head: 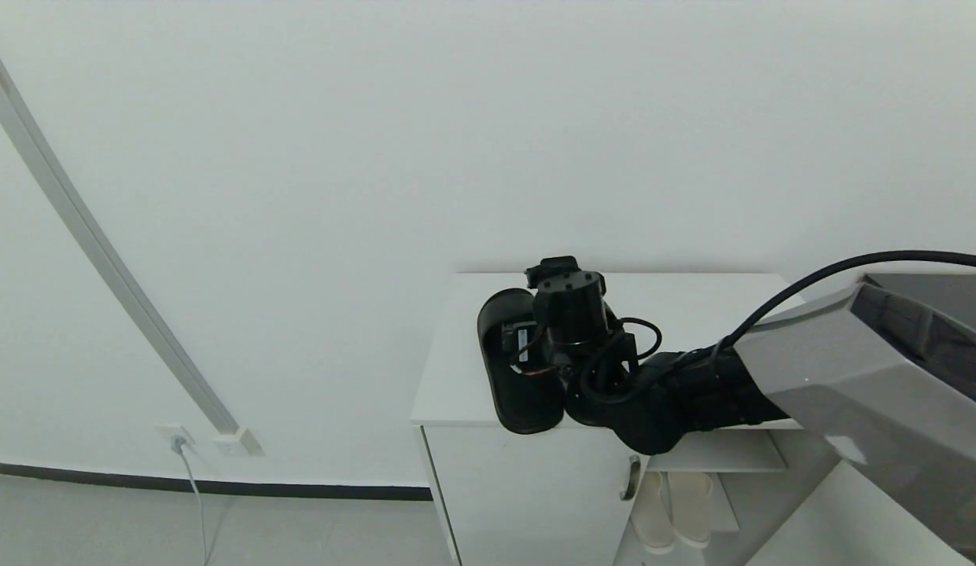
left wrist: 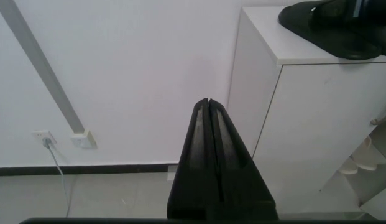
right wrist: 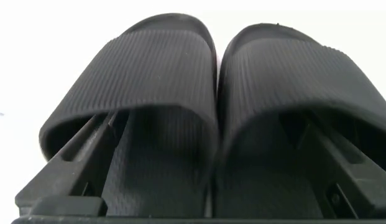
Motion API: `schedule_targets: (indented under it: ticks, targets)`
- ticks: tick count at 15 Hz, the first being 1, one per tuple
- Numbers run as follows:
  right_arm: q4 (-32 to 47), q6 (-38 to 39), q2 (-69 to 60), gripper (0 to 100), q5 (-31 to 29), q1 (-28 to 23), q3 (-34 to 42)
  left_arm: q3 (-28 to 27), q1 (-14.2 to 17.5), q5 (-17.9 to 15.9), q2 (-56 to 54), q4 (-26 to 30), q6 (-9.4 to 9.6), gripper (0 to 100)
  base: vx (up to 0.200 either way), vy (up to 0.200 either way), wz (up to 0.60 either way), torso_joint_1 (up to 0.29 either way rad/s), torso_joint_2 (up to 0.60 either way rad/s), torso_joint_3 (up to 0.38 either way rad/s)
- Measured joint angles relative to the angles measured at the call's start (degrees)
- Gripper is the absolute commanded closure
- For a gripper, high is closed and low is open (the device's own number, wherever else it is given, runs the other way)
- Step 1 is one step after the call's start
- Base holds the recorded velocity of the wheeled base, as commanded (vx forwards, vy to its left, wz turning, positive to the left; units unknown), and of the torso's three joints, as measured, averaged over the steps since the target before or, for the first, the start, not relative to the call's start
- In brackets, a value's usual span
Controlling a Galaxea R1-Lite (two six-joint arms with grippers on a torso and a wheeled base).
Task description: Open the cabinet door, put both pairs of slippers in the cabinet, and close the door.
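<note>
Right wrist view: pincer spread wide inside the black pair

The right gripper [right wrist: 211,168] has its jaws far apart, one finger [right wrist: 81,149] tucked under the ribbed strap of each of the black slippers [right wrist: 155,81]. The pair lies side by side, touching. Whether the fingers press on anything cannot be told.

In the head view the black slippers [head: 519,369] rest on top of the white cabinet [head: 456,377], their ends overhanging its front edge. The white slippers [head: 672,511] stand on a low shelf inside, the right half open.

The left gripper [left wrist: 209,109] has its jaws pressed fully together, holding nothing, well back from the cabinet, out of the head view.
</note>
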Motion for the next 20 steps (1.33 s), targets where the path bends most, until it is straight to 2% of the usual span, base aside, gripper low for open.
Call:
schedule_targets:
  ticks: [5,6,15,20]
  targets:
    - [-0.07,-0.02,4.01,0,-2.90,-0.46,-4.58,0.00,0.02,0.11,0.00,0.00,-0.02,100,0.000,0.000,0.00,0.000,0.00,0.000]
    - [-0.11,0.00,4.23,100,-2.93,-0.52,-4.72,0.00,0.02,0.09,0.00,0.00,-0.02,100,0.000,0.000,0.00,0.000,0.00,0.000]
    - [-0.56,0.22,3.52,100,-3.36,-0.74,-3.97,0.02,0.02,0.18,0.00,0.00,-0.11,100,0.000,0.000,0.00,0.000,0.00,0.000]
    - [-0.54,-1.94,-4.91,100,-2.22,-0.74,4.18,0.00,0.02,0.26,0.00,0.00,-0.11,100,0.000,0.000,0.00,0.000,0.00,0.000]
